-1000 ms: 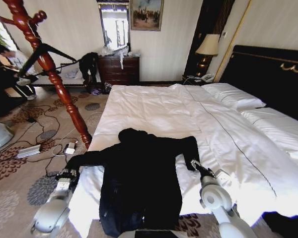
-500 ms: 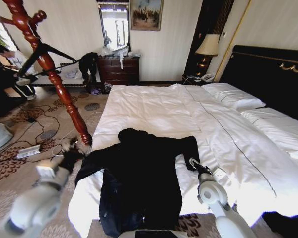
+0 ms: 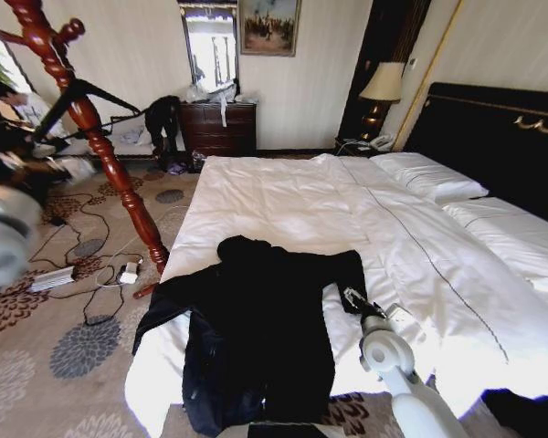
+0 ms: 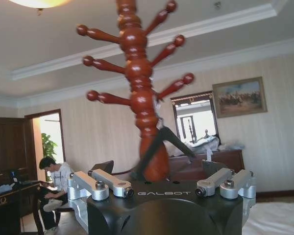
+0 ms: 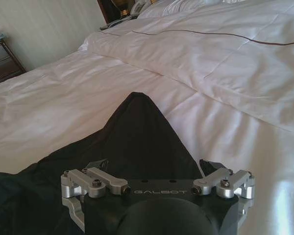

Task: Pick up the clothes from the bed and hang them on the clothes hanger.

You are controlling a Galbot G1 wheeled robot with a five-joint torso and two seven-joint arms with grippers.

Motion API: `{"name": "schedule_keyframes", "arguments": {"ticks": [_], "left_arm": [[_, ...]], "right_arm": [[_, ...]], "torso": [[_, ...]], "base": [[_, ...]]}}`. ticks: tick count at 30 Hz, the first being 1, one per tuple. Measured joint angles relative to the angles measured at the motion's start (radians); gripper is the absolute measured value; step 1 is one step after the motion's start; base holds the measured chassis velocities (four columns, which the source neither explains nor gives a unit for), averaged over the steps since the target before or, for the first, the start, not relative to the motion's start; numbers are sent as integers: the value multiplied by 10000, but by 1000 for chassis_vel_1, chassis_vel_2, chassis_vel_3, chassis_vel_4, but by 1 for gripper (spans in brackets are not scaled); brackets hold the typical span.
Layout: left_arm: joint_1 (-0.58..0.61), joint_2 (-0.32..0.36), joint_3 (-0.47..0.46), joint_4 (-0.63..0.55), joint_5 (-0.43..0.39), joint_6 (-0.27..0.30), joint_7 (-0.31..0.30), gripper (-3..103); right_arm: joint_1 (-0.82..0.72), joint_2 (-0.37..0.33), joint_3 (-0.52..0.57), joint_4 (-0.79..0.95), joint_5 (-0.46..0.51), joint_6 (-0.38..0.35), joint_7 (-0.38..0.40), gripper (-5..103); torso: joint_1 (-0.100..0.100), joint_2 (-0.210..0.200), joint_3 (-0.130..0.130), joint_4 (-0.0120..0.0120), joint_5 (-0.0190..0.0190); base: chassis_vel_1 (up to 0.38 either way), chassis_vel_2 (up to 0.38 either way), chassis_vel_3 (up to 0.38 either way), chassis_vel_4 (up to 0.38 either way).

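Note:
The clothes, a long black coat (image 3: 256, 338), lie spread flat on the near end of the bed (image 3: 283, 192), sleeves out to both sides. My right gripper (image 3: 352, 297) is at the coat's right cuff. In the right wrist view it (image 5: 154, 165) stands open, low over the black sleeve (image 5: 137, 137). My left arm (image 3: 0, 237) is raised at the far left, blurred. Its gripper (image 4: 157, 171) is open and holds nothing, pointing up at the red wooden coat stand (image 4: 142, 107). The black clothes hanger (image 3: 91, 91) (image 4: 164, 139) hangs on that stand (image 3: 110, 164).
Cables and a power strip (image 3: 53, 278) lie on the patterned carpet left of the bed. A dark dresser (image 3: 217, 128) and a bench with a dark garment (image 3: 164, 119) stand at the far wall. Lamp (image 3: 382, 84) and black headboard (image 3: 502, 137) are on the right.
My left arm has swung up and away from the coat's left sleeve toward the coat stand. That sleeve end has slumped back at the bed's edge. The right gripper has barely moved.

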Motion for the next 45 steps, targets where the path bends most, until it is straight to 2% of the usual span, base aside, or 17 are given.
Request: {"name": "schedule_keyframes", "arguments": {"ticks": [8,13,17,18,20,22,25,27,28,29,31,33,36,38,40,42,45], "left_arm": [[-1476,1752,755,3266,-1219,-552,1713,100],[-1115,2143,706,3654,-1630,-582,2069,100],[-549,1322,359,2263,-1832,-535,1785,100],[-307,908,291,1764,-1658,-564,1553,100],[136,-407,590,1046,-383,-962,885,100],[150,-615,728,1005,-180,-1039,790,100],[-866,-2627,3123,1280,1313,-1672,181,100],[-1220,-2926,3533,1433,1424,-1719,145,100],[-2296,-3569,4454,1889,1511,-1783,40,100],[-2976,-3851,4944,2207,1511,-1791,-5,100],[-3543,-3992,5301,2459,1503,-1772,-46,100],[-5158,-3964,6148,2909,1394,-1504,-103,100],[-7089,-3426,7097,3092,824,-490,-252,100],[-7464,-3312,7286,3131,718,-172,-305,100],[-9018,-2928,7996,3457,401,944,-389,100],[-9514,-2849,8208,3639,366,1220,-379,100],[-11401,-2725,9270,5058,275,1887,-51,100]], "right_arm": [[116,-120,-124,-44,93,-25,10,100],[66,-37,-139,-37,79,-32,24,100],[6,82,-110,11,52,-34,28,100],[-15,105,-103,12,23,-34,28,100],[-52,142,-102,-25,-54,-35,28,100],[-52,151,-107,-40,-62,-35,25,100],[-59,289,-141,-238,-164,-35,13,100],[-67,302,-143,-264,-185,-35,13,100],[-112,339,-145,-313,-229,-35,11,100],[-160,346,-143,-324,-243,-35,10,100],[-195,340,-123,-324,-252,-34,9,100],[-283,305,-26,-306,-260,-27,9,100],[-310,320,110,-285,-260,-7,7,100],[-310,330,119,-280,-260,-4,7,100],[-312,356,113,-246,-259,0,7,100],[-305,355,96,-245,-259,0,7,100],[-187,358,8,-288,-260,1,6,100]], "torso": [[0,0,0,2,-3],[-2,0,-2,1,5],[-1,0,-2,-8,5],[-2,0,-2,-11,10],[-2,0,-1,-6,7],[-3,0,-2,-2,2],[-3,-1,-1,8,-9],[-2,0,1,3,-15],[-1,-1,1,-15,2],[1,-1,2,-16,10],[1,-2,2,-17,6],[3,-2,3,-14,5],[-1,-1,-1,5,7],[-2,0,-2,3,8],[-1,-1,0,-2,3],[-1,0,-1,-2,2],[-4,2,-3,0,6]], "base": [[0,0,0,0],[0,0,0,0],[0,0,0,0],[0,0,0,0],[0,0,0,0],[0,0,0,0],[0,0,0,0],[0,0,0,0],[0,0,0,0],[0,0,0,0],[0,0,0,0],[0,0,0,0],[0,0,0,0],[0,0,0,0],[0,0,0,0],[0,0,0,0],[0,0,0,0]]}}
